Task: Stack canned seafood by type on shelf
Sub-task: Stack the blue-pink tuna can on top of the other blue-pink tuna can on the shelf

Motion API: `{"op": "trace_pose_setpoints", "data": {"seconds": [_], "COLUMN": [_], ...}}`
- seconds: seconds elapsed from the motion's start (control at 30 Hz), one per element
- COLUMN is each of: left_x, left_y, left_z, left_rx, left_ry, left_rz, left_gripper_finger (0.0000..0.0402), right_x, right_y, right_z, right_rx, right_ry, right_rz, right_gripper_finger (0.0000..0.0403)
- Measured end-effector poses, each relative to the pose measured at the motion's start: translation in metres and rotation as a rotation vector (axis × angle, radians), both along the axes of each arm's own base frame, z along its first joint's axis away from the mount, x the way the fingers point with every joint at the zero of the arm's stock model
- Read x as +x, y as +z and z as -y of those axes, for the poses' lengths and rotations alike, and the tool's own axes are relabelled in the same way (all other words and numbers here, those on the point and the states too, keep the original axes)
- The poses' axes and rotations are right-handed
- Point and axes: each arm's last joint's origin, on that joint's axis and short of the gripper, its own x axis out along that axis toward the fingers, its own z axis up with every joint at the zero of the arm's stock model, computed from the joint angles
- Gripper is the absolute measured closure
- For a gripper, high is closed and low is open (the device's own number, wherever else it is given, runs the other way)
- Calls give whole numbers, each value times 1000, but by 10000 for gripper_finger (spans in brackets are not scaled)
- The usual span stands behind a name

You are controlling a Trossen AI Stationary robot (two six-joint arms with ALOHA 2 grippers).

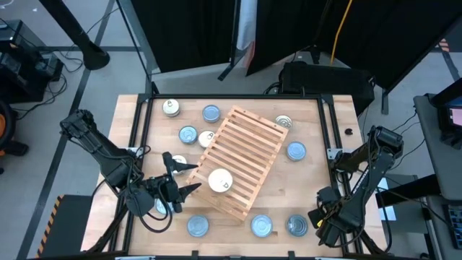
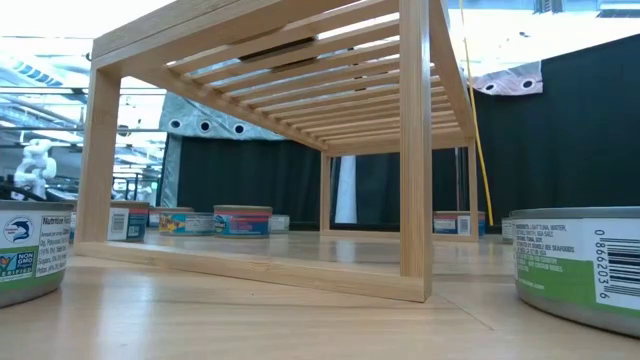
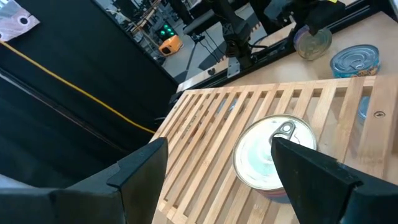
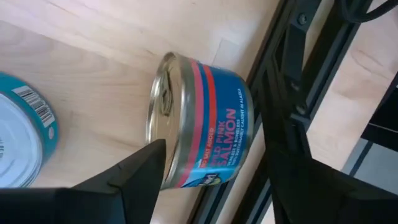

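Pincers stood spread on both arms, and neither one was pinching anything. From where I stood, the left pincer [image 1: 189,178] hung high at the near-left corner of the shelf [image 1: 249,148], its two fingers splayed and pointing across toward the white-topped tin [image 1: 220,180] that sat on the slats just beyond its tips. Through the left wrist view that same white-topped tin [image 3: 273,152] lay dead ahead, a little toward one finger rather than centred in the gap, flat on its base with the pull-tab up. It had no long axis to speak of, being round, so the approach looked free from any side; I judged the pincer only needed to go forward and lower to straddle it, or back away if the tin had just been set down.

Over on the other side, the right pincer [image 1: 317,217] sat at the near-right corner of the tabletop [image 1: 317,123], also spread, with a salmon tin [image 4: 202,121] just past its fingertips; that looked to be a different tin from the silver-topped one [image 1: 297,226] beside it.

Loose tins lay scattered round the shelf on the tabletop: blue-topped ones [image 1: 188,134] to the left and along the near edge, another blue one [image 1: 296,151] off the right side. The left arm was plainly the nearer to the shelf.
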Motion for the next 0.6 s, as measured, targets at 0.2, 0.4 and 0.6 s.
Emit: {"op": "trace_pose_setpoints", "data": {"seconds": [0.2, 0.4, 0.6], "left_x": [0, 0, 0], "left_y": [0, 0, 0], "left_z": [0, 0, 0], "left_rx": [0, -1, -1], "left_ry": [-2, -2, -2], "left_rz": [-1, -1, -1], "left_gripper_finger": [109, 109, 109], "right_x": [1, 1, 1], "right_y": [0, -3, -18], "right_z": [0, 0, 0], "right_rx": [0, 9, 52], "right_ry": [53, 81, 110], "right_rz": [15, 38, 62], "right_gripper_finger": [131, 144, 173]}}
